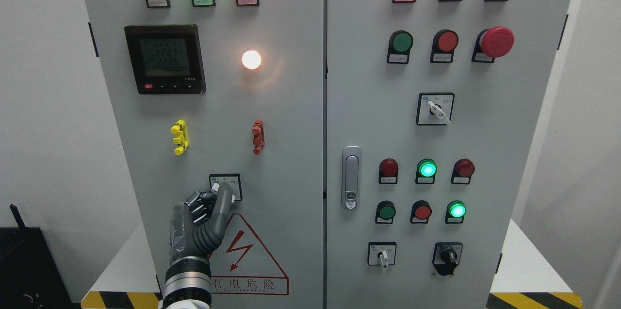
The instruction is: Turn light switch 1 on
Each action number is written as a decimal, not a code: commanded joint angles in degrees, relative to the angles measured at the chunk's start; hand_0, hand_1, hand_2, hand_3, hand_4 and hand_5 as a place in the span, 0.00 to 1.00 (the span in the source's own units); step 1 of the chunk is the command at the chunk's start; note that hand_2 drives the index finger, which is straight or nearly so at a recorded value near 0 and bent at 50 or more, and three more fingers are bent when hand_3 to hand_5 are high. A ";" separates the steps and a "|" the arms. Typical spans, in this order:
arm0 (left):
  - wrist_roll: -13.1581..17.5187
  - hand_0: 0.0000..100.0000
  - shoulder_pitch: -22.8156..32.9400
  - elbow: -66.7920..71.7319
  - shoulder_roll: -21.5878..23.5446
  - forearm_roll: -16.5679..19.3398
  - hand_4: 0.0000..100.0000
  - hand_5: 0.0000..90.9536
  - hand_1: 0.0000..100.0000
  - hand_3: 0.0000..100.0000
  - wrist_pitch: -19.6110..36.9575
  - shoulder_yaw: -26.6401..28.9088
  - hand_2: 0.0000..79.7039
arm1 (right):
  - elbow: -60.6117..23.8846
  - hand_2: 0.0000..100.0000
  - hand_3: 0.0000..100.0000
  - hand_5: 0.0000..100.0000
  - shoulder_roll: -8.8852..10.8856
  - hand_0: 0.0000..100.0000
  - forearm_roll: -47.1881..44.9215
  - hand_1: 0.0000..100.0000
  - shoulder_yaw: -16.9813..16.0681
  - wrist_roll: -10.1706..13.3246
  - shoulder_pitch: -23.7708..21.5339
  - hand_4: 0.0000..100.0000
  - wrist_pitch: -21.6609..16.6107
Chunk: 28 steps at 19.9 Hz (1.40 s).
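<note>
Hand [206, 217] of the left arm sat low on the left cabinet door [286, 120], fingers curled, thumb and forefinger pinched on the selector switch [226, 187] just above the wrist. I judged its small white lever lay tilted, right of the knuckles. Smooth grey steel door; white lamp [251, 59] glowed above. I saw no right hand.

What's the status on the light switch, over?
Left hand on the selector switch, fingers curled around its knob. White lamp above lit. Right hand out of view. Nothing in the way.
</note>
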<state>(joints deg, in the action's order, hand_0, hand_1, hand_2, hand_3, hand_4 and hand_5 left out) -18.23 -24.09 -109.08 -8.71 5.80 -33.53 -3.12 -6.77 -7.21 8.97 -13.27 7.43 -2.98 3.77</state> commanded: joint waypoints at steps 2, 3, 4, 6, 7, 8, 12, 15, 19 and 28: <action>-0.05 0.20 0.01 -0.07 0.00 0.00 0.95 0.97 0.51 0.95 -0.04 -0.13 0.74 | 0.00 0.00 0.00 0.00 0.00 0.31 0.00 0.00 0.00 0.04 -0.01 0.00 0.01; -0.05 0.18 0.01 -0.08 0.00 0.00 0.95 0.97 0.51 0.95 -0.04 -0.13 0.74 | 0.00 0.00 0.00 0.00 0.00 0.31 0.00 0.00 0.00 0.04 -0.01 0.00 0.01; -0.05 0.16 0.01 -0.08 0.00 0.00 0.95 0.97 0.50 0.96 -0.04 -0.13 0.74 | 0.00 0.00 0.00 0.00 0.00 0.31 0.00 0.00 0.00 0.04 -0.01 0.00 0.01; -0.05 0.15 0.10 -0.08 0.00 0.00 0.95 0.97 0.50 0.96 -0.04 -0.13 0.74 | 0.00 0.00 0.00 0.00 0.00 0.31 0.00 0.00 0.00 0.04 -0.01 0.00 0.01; -0.05 0.14 0.18 -0.16 0.00 0.00 0.95 0.97 0.50 0.96 -0.04 -0.13 0.74 | 0.00 0.00 0.00 0.00 0.00 0.31 0.00 0.00 0.00 0.04 -0.01 0.00 0.01; -0.05 0.14 0.36 -0.25 0.09 -0.09 0.95 0.97 0.50 0.96 -0.04 -0.05 0.74 | 0.00 0.00 0.00 0.00 0.00 0.31 0.00 0.00 0.00 0.04 -0.01 0.00 0.01; -0.05 0.12 0.80 -0.60 0.09 -0.09 0.95 0.97 0.50 0.97 -0.04 -0.13 0.75 | 0.00 0.00 0.00 0.00 0.00 0.31 0.00 0.00 0.00 0.04 -0.01 0.00 0.01; -0.05 0.12 0.89 -0.95 0.18 -0.18 0.95 0.97 0.50 0.97 -0.04 -0.13 0.75 | 0.00 0.00 0.00 0.00 0.00 0.31 0.09 0.00 0.00 0.04 -0.01 0.00 0.01; -0.05 0.11 1.67 -2.00 0.27 -0.18 0.95 0.97 0.50 0.97 0.05 -0.31 0.75 | 0.00 0.00 0.00 0.00 0.00 0.31 0.00 0.00 0.00 0.04 -0.01 0.00 0.01; 0.04 0.11 12.56 -6.58 1.58 -0.18 0.95 0.97 0.50 0.97 4.77 -1.45 0.75 | 0.00 0.00 0.00 0.00 0.00 0.31 0.00 0.00 0.00 0.04 -0.01 0.00 0.01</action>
<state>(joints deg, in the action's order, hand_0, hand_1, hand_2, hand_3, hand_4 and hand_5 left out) -18.28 -17.82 -112.06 -8.23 5.63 -31.69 -3.66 -6.77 -7.21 8.97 -13.27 7.43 -2.98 3.76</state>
